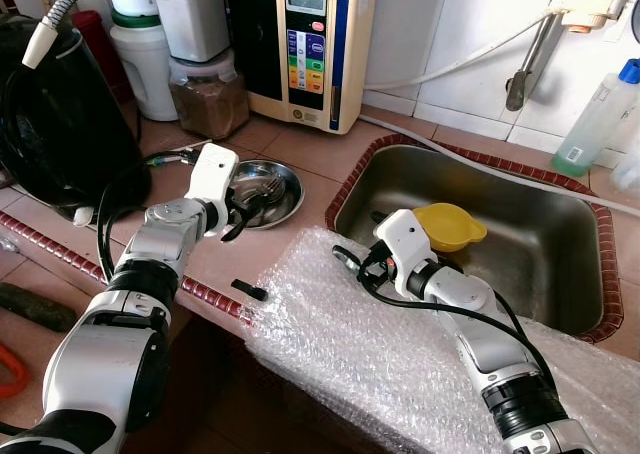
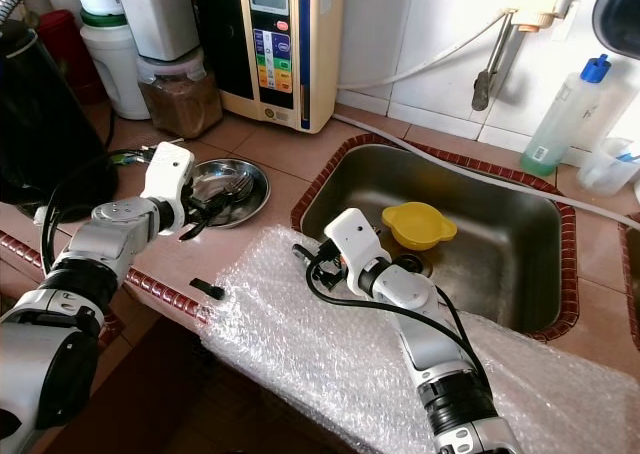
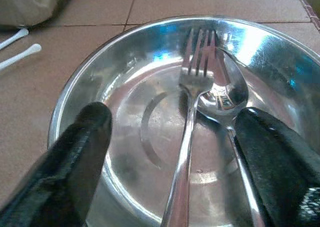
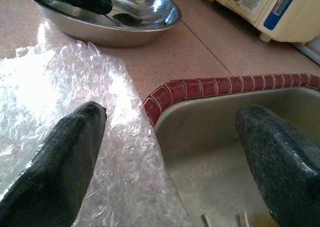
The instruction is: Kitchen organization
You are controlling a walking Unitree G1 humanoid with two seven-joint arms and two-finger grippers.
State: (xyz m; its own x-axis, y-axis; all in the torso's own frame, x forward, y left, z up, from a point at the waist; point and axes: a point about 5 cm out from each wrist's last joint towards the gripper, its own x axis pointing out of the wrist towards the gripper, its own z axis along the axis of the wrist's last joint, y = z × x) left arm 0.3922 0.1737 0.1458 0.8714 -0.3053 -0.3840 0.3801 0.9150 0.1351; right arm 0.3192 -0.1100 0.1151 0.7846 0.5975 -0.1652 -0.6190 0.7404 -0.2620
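A shallow steel bowl sits on the tiled counter left of the sink, with a fork and a spoon lying in it. My left gripper hovers open at the bowl's near rim, its fingers standing either side of the fork and spoon handles without touching them. My right gripper is open and holds nothing. It hangs over the corner of a bubble wrap sheet by the sink's front left corner.
A yellow bowl lies in the sink. At the back stand a water ioniser, a jar of brown powder and a black kettle. A small black piece lies at the counter edge. A soap bottle stands behind the sink.
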